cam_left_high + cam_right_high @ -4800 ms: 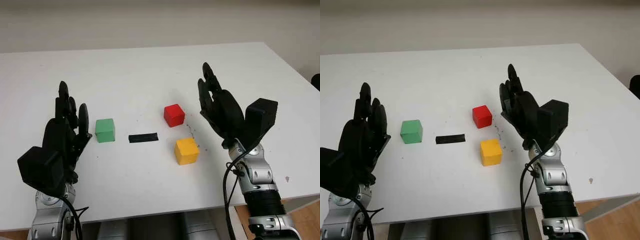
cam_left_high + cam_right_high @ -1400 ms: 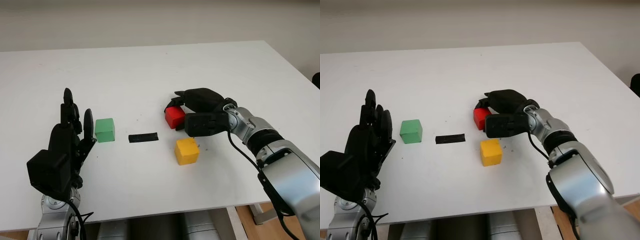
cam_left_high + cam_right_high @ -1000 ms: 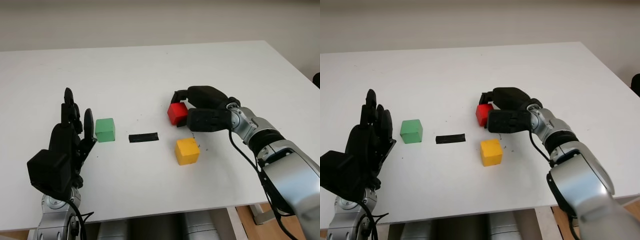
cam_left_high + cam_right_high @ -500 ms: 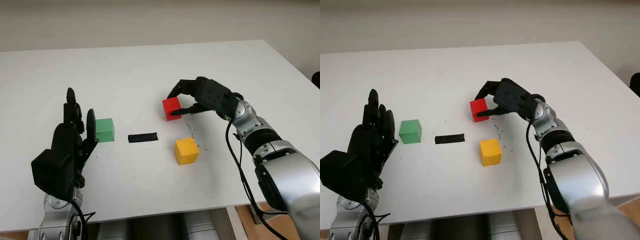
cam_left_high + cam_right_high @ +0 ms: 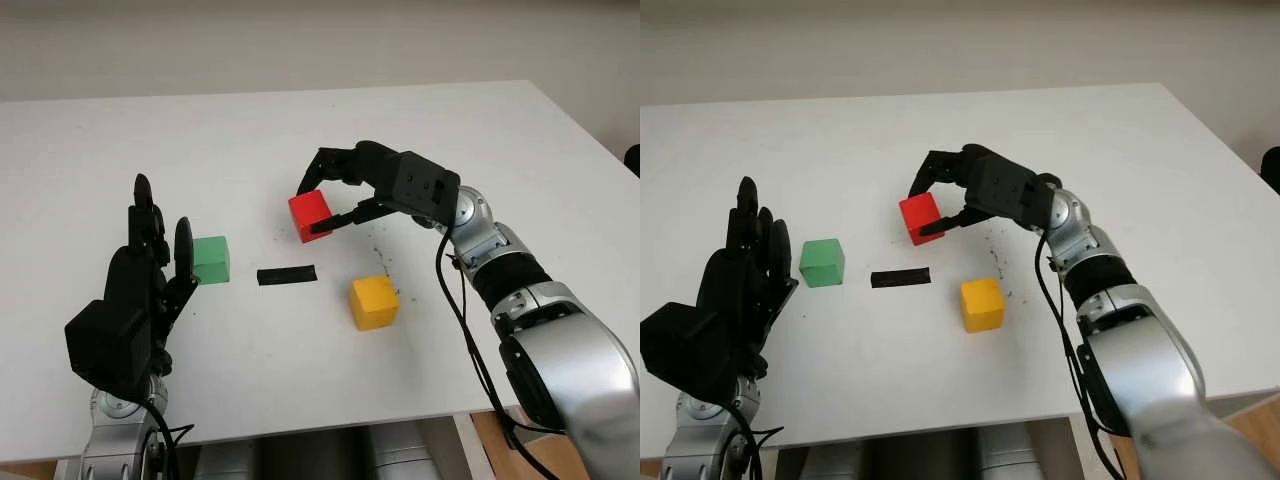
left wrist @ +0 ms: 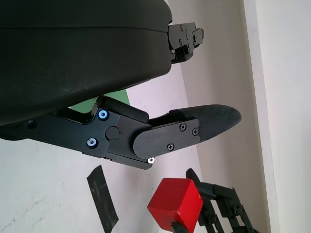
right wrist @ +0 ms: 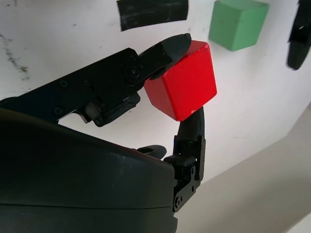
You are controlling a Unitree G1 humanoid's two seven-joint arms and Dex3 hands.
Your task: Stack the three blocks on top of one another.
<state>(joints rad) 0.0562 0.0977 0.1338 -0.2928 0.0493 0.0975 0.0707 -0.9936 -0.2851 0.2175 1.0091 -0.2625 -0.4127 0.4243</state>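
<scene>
— Where is the red block (image 5: pixel 310 215)?

— Lifted clear of the white table (image 5: pixel 300 130), pinched between the fingers (image 7: pixel 167 47) of the right hand (image 5: pixel 385 190), which reaches in from the right. It hangs tilted, above the spot just beyond the strip of black tape (image 5: pixel 286 275).

— And the other two blocks?

— Both sit on the table. The green block (image 5: pixel 210 259) is left of the tape; the yellow block (image 5: pixel 374 302) is to the right of the tape and nearer the robot. They are well apart from each other.

— What about the left hand (image 5: pixel 135 290)?

— It is open and grasps nothing, raised over the table's near left part, with the green block just beside its fingertips.
</scene>
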